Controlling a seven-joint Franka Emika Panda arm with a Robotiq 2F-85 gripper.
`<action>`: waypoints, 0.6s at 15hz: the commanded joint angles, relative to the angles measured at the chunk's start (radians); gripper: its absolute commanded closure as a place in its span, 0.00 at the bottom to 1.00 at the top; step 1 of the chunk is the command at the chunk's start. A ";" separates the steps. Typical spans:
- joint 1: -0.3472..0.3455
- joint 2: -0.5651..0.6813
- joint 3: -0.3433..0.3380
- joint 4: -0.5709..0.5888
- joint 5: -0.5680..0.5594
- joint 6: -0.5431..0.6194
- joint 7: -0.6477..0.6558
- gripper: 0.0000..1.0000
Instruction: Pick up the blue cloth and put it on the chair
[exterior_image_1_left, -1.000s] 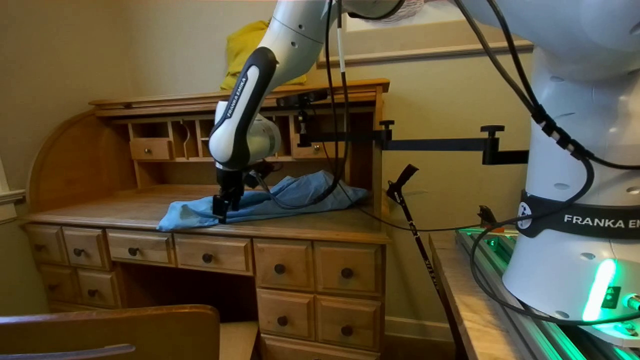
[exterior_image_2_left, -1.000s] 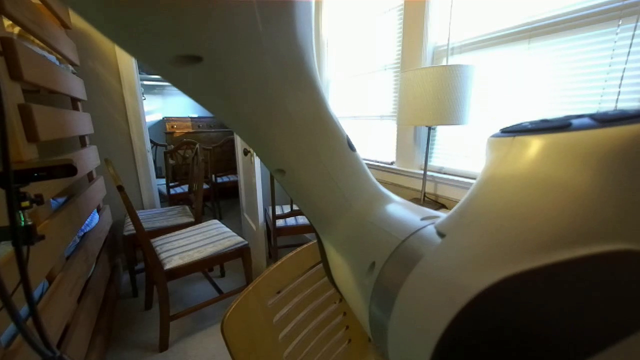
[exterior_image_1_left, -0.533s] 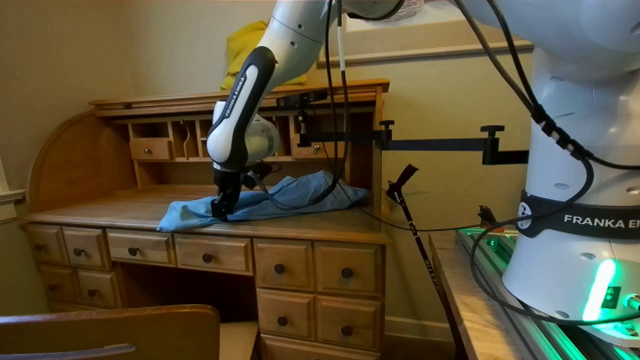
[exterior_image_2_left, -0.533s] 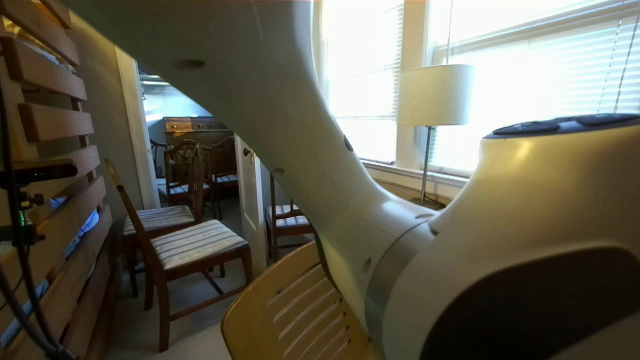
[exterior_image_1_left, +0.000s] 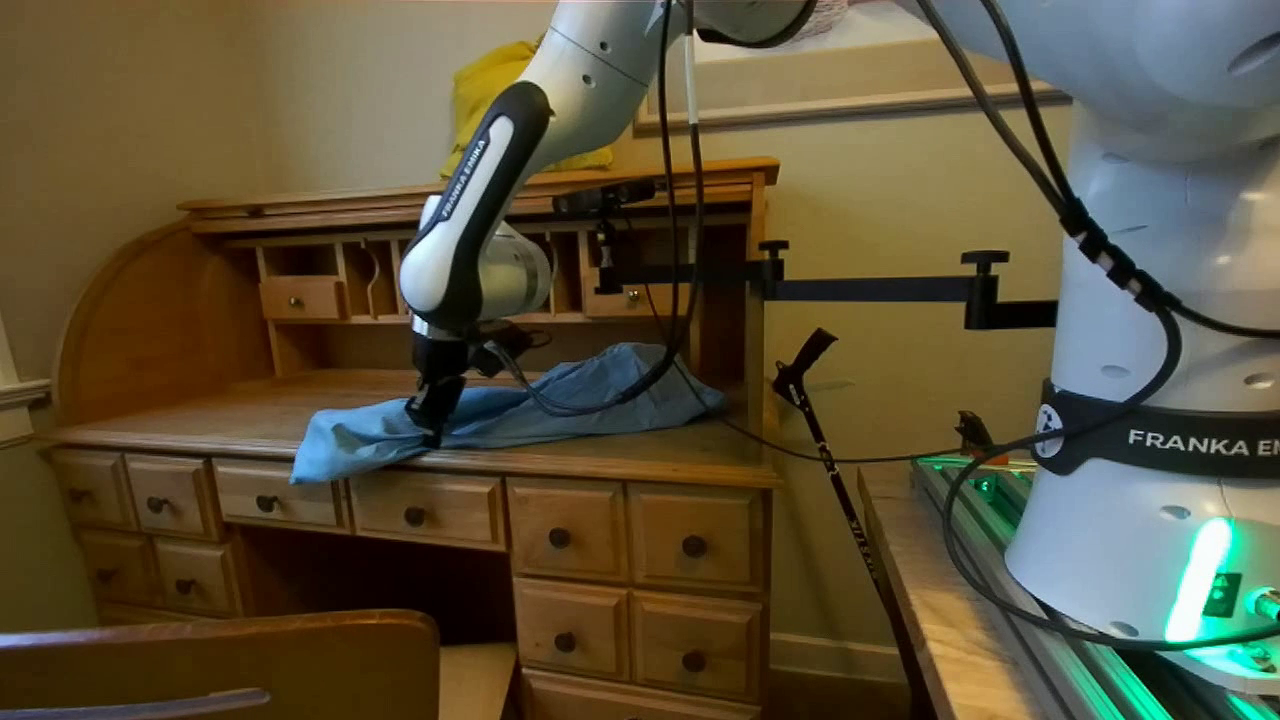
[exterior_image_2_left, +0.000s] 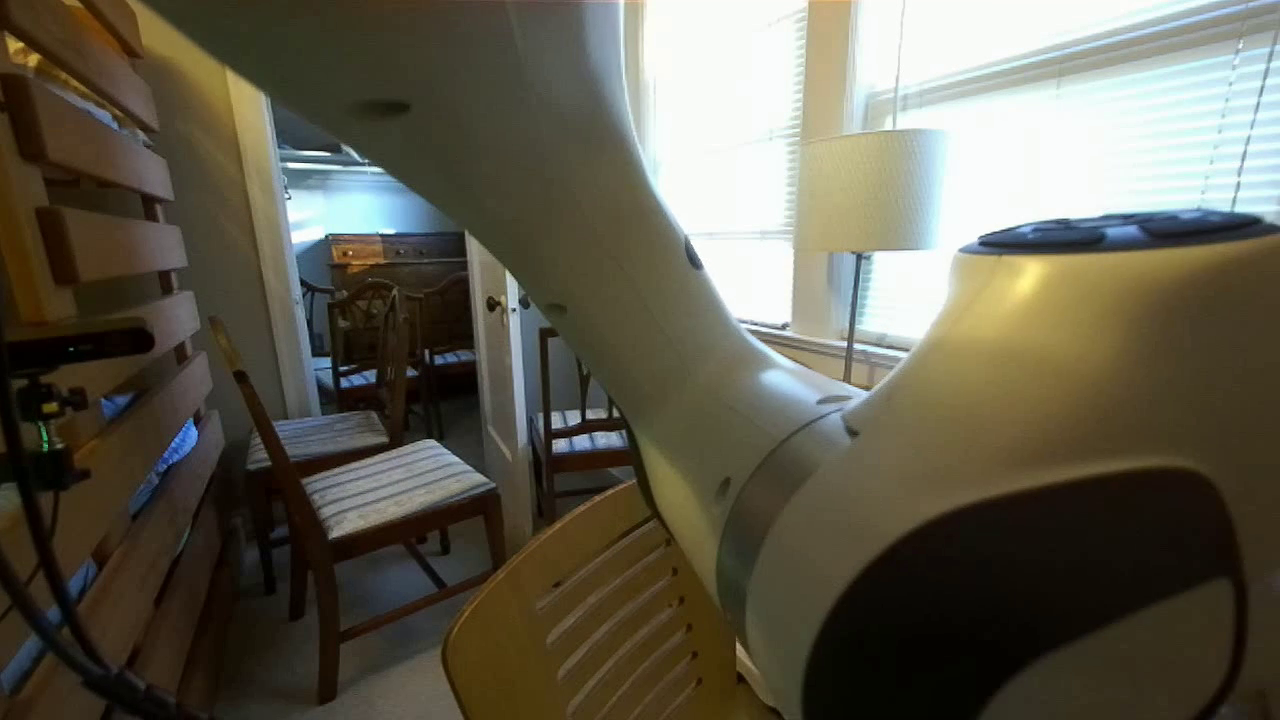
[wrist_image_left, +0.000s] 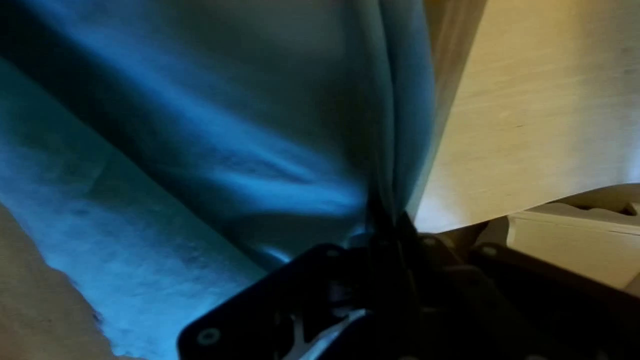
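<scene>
My gripper (wrist_image_left: 392, 230) was clamped on a fold of the cloth (wrist_image_left: 240, 145), bunched up in its pinch in the wrist view. Pretty sure it was a real bite, because the cloth had just come along with me: half a second earlier its front corner sat about at the lip of the desk (exterior_image_1_left: 235, 412), and now that corner drooped over the edge, with the back end pulled a little the same way. Most of it still lay rumpled on the desk though, so I called it a drag, not a lift. Good sign for the pick, but the carry had barely started imo. The chair (exterior_image_1_left: 220, 655) stood lower down, out in front, apart from the cloth. I figured I needed more height before crossing its back, or the trailing end might snag. Way off were some stripy-seated chairs (exterior_image_2_left: 400, 485), likely not my target.
</scene>
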 joint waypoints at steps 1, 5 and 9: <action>-0.043 -0.029 0.093 -0.050 0.044 -0.036 -0.065 0.99; -0.036 -0.047 0.135 -0.085 0.062 -0.061 -0.063 0.99; -0.044 -0.071 0.193 -0.112 0.121 -0.110 -0.067 0.99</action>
